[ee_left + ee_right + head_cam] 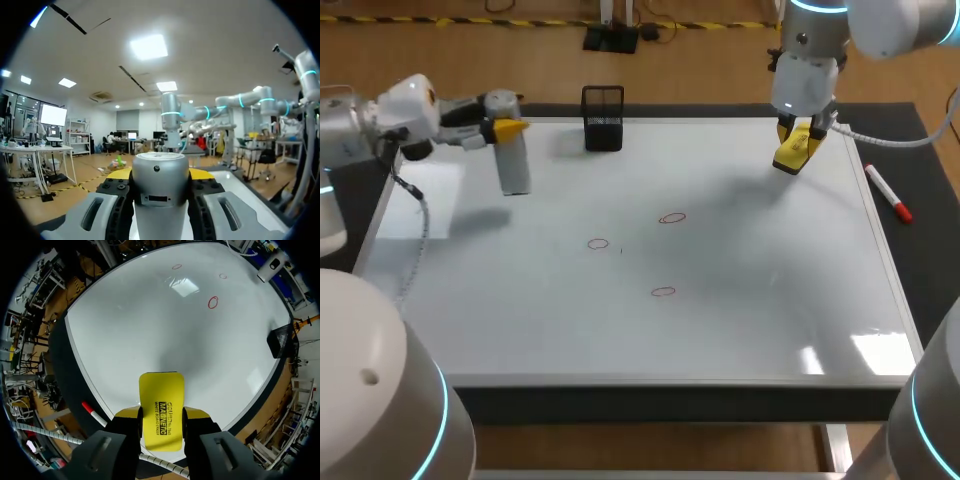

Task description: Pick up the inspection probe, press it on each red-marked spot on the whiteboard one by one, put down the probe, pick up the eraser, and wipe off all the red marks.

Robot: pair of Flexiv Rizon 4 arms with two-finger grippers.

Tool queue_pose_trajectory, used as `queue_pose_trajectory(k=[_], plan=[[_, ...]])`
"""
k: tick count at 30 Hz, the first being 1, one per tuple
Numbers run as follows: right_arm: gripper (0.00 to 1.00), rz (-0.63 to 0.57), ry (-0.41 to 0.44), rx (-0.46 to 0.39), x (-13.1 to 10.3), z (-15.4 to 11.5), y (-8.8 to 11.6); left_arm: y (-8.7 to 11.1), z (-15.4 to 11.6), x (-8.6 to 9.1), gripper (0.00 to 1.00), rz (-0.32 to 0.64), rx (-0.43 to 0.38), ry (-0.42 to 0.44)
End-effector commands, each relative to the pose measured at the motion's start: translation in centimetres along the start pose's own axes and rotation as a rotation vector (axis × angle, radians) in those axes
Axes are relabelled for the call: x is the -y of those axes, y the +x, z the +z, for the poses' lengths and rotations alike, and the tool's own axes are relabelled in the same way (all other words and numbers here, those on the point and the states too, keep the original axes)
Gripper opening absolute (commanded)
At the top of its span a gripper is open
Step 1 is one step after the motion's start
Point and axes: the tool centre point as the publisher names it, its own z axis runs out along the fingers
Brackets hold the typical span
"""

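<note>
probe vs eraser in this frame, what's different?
Look: the probe is a grey metal cylinder; the eraser is a flat yellow block.
Holder: the probe is in the left gripper, the eraser in the right gripper.
Place: the probe is over the whiteboard at its far left corner, the eraser near its far right corner.
Shared: both are gripped and appear lifted off the board, away from the red marks.

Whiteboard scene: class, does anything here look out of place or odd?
Nothing is spilled or damaged. One oddity: both tools are held at once, the probe in the left gripper and the eraser in the right gripper, while three red marks are on the whiteboard.
</note>
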Motion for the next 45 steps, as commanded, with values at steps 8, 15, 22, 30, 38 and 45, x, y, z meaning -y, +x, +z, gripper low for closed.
queue_pose_trajectory(k=[8,15,22,30,38,45], plan=[[0.0,-0.002,0.003,-0.003,0.0,-0.1,0.1,-0.7,-4.8,1.4,0.0,0.043,0.109,-0.003],[0.0,-0.002,0.003,-0.003,0.0,-0.1,0.1,-0.8,-5.5,1.4,0.0,0.049,0.122,0.002],[0.0,-0.002,0.003,-0.003,0.0,-0.1,0.1,-0.8,-5.5,1.4,0.0,0.049,0.122,0.002],[0.0,-0.015,0.012,-0.006,-0.5,-0.3,-0.1,-0.8,-5.5,1.4,0.0,0.049,0.122,0.002],[0.0,-0.173,0.075,-0.015,-6.4,-0.6,-2.7,-0.8,-5.5,1.4,0.0,0.049,0.122,0.002],[0.0,-0.295,0.111,-0.003,-11.4,-0.8,-5.1,-0.8,-5.5,1.4,0.0,0.049,0.122,0.002]])
